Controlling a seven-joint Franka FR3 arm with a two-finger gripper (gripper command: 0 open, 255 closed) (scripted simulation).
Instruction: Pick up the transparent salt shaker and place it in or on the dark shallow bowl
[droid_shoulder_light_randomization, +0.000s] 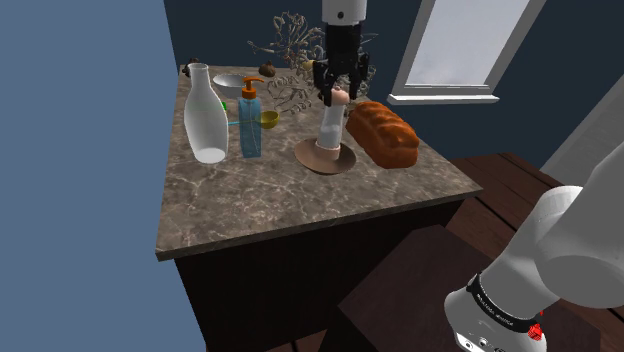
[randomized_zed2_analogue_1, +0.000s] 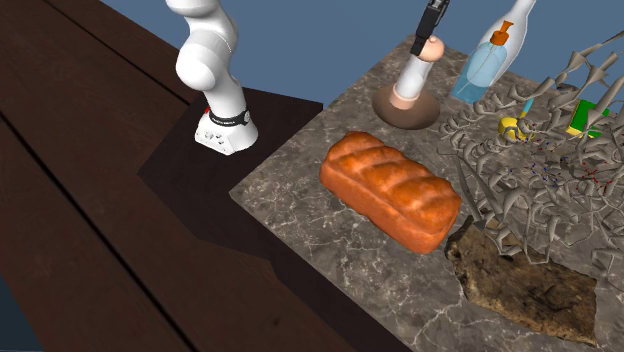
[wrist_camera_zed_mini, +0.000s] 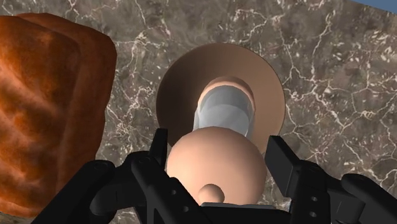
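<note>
1. black pincer (droid_shoulder_light_randomization: 338, 97) hangs straight down over the marble counter (droid_shoulder_light_randomization: 300, 205), open around the rounded pale cap of the salt shaker (droid_shoulder_light_randomization: 331, 125). in the wrist view its two fingers (wrist_camera_zed_mini: 159, 149) stand just clear of either side of that cap.
2. the salt shaker (wrist_camera_zed_mini: 224, 111) stands upright directly below the pincer (wrist_camera_zed_mini: 216, 143), its clear body running down from the cap. its foot rests in the middle of the shallow bowl (wrist_camera_zed_mini: 181, 83).
3. the shallow bowl (droid_shoulder_light_randomization: 345, 162) looks tan-brown and sits flat on the counter. its rim shows all round the shaker's base.
4. a brown bread loaf (droid_shoulder_light_randomization: 383, 135) lies just beside the bowl on the shoulder view's right, apart from it. in the second exterior view the loaf (randomized_zed2_analogue_1: 390, 188) lies nearer the camera than the bowl (randomized_zed2_analogue_1: 425, 115), the shaker (randomized_zed2_analogue_1: 412, 75) and the pincer (randomized_zed2_analogue_1: 428, 40).
5. on the shoulder view's left of the bowl stands a blue pump bottle (droid_shoulder_light_randomization: 250, 125), with a small yellow cup (droid_shoulder_light_randomization: 268, 119) just beside it.
6. further left stands a tall white bottle (droid_shoulder_light_randomization: 205, 115), and behind it a white bowl (droid_shoulder_light_randomization: 228, 84).
7. at the back of the counter sits a tangled wiry ornament (droid_shoulder_light_randomization: 290, 50). a window (droid_shoulder_light_randomization: 470, 50) is set in the dark wall beyond.
</note>
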